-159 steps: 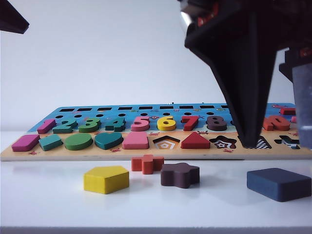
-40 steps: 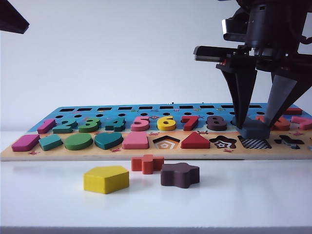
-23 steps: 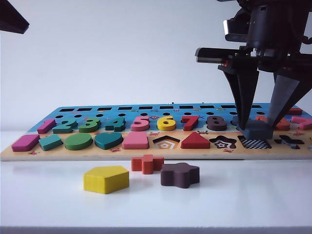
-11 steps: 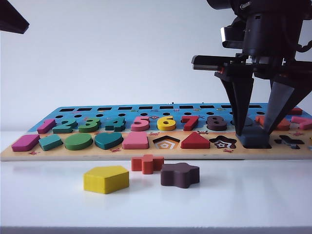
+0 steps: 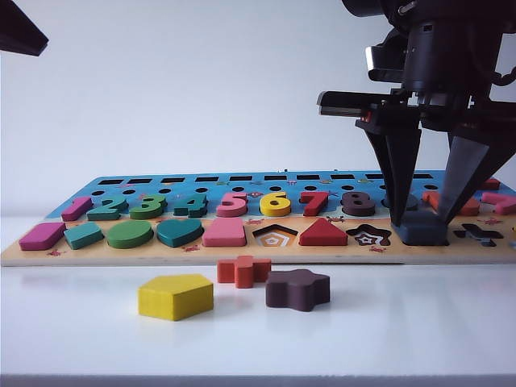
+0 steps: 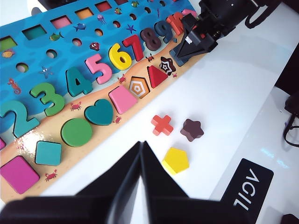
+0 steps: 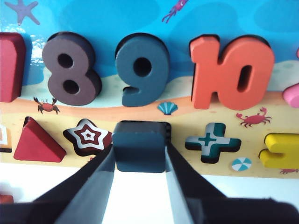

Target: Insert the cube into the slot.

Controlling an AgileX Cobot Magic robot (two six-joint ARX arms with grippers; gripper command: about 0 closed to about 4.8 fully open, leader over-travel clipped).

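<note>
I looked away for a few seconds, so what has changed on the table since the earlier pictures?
The dark blue cube left its spot on the white table: the right hand gripped it, carried it to the puzzle board and lowered it onto the square slot, whose checkerboard floor it now covers. It stays clamped on it. The left hand, yellow pentagon, orange cross and brown star stayed put.

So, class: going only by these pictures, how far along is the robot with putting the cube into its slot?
Done: the right pincer has carried the cube to the puzzle board, between the star recess and the cross recess. In hand: the cube sits on the slot, hiding its floor, fingers gripping its sides. Left: pressing it in, releasing and lifting away. The left pincer hangs shut over the table.
</note>
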